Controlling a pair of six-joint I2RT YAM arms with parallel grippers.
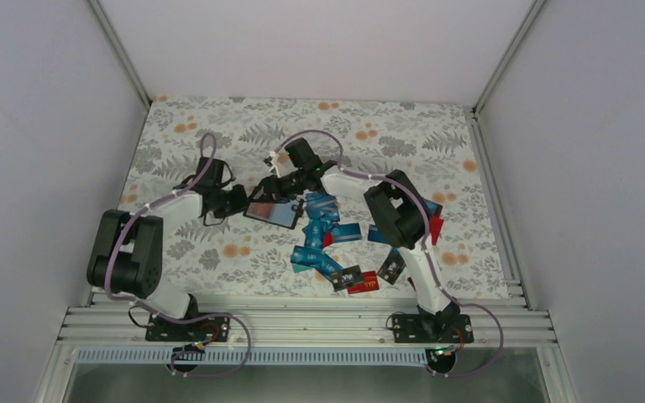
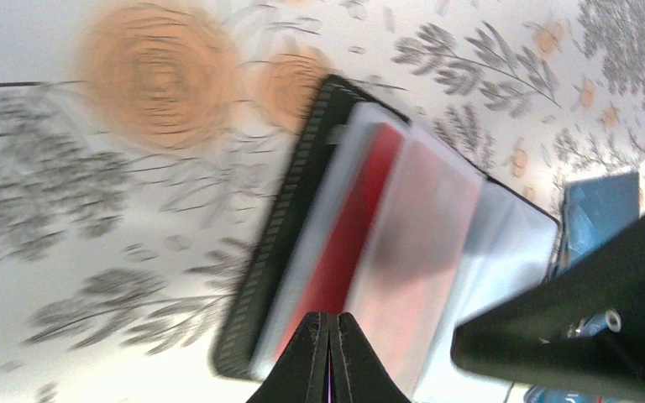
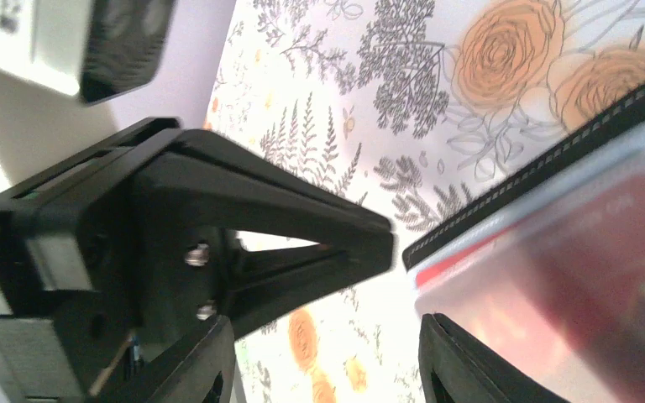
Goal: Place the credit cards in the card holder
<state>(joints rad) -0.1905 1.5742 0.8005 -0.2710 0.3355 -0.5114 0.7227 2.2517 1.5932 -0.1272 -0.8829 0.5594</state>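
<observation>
Advice: keep left end effector (image 2: 329, 357), shut at edge of holder (image 1: 271, 212), steady; right end effector (image 3: 327, 369), half-open beside holder, should probably press red card (image 2: 344, 235) fully in.

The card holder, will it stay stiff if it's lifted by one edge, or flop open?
The card holder probably flops: its clear sleeves fan loosely. The stitched black cover looks stiffer. Glossy sleeves may slip in a grip.

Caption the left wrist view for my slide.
Left gripper, shut, at the near edge of the open card holder, a red card showing inside.
</observation>
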